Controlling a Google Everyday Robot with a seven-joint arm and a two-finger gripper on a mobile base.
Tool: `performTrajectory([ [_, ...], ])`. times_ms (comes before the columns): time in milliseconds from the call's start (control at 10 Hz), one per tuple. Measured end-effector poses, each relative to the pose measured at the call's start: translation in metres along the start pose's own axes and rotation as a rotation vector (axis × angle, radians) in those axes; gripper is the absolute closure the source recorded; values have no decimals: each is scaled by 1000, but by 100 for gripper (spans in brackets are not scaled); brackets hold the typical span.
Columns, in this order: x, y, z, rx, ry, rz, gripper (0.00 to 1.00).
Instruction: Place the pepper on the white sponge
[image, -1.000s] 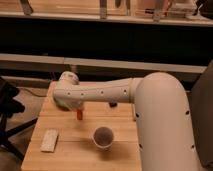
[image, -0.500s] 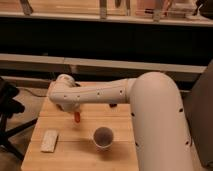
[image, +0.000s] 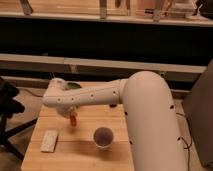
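The robot's white arm (image: 115, 97) is seen stretched from the right across the wooden table (image: 117, 125), with its thick shoulder section filling the right part of the view. The gripper (image: 71, 115) is found at the arm's left end, under the rounded wrist, above the left half of the table. The jaws are closed, though only dark shapes are made out beneath the wrist. The pepper is held in the jaws.

A dark chair (image: 7, 107) is seen well to the left of the jaws, off the table's edge. A cup (image: 103, 136) with a dark interior is stood upright on the table, to the right of the jaws and nearer the camera, apart from them. The white sponge (image: 49, 140) is laid flat near the table's front left corner, to the left of the jaws and nearer the camera, with bare wood between. A small green object (image: 73, 85) is partly seen behind the wrist.

The pepper (image: 73, 120) is seen directly at the jaws, hanging upright just below them, apart from both sponge and cup.
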Motion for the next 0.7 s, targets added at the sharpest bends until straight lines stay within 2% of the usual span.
performTrajectory([
  [300, -10, -22, -2, 11, -16, -36, 100],
  [700, -21, -26, -1, 15, -34, -85, 100],
])
